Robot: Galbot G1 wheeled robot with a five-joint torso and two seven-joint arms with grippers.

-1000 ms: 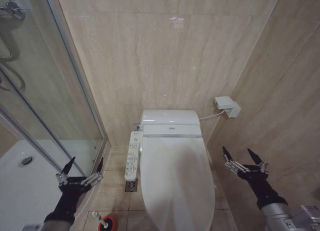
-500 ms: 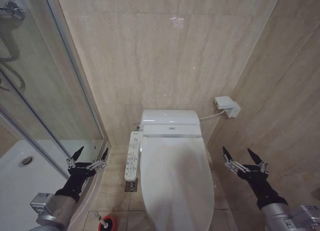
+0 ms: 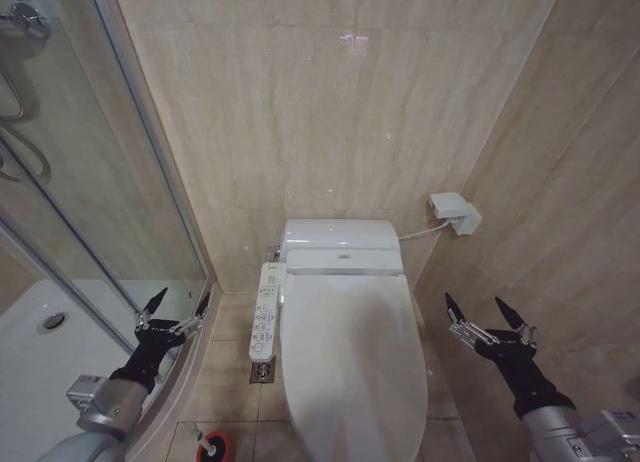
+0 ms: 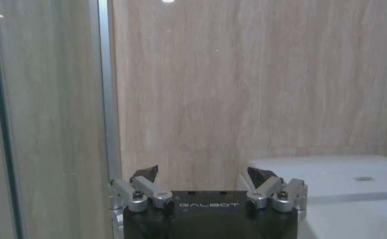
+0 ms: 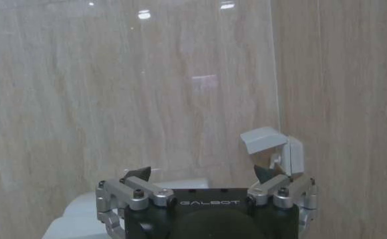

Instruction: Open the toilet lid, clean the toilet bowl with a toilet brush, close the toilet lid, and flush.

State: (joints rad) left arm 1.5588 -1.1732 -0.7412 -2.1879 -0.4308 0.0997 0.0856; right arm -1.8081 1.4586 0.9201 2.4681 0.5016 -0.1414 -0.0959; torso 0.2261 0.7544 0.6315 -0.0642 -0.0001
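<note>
Over the last second the left gripper (image 3: 178, 306) has lowered slightly and swung in from the shower side toward the toilet, while the right arm has not moved. Its fingers stand wide apart, holding nothing, near the glass shower door (image 3: 90, 212) and above the toilet brush (image 3: 212, 443) in its red holder (image 3: 220, 449) on the floor. The toilet lid (image 3: 350, 367) lies shut over the bowl, untouched. The right gripper (image 3: 489, 316) hovers beside the lid, equally spread and empty. The likely trouble: the left arm clipping the glass, or fingers sliding off the glossy lid edge.
</note>
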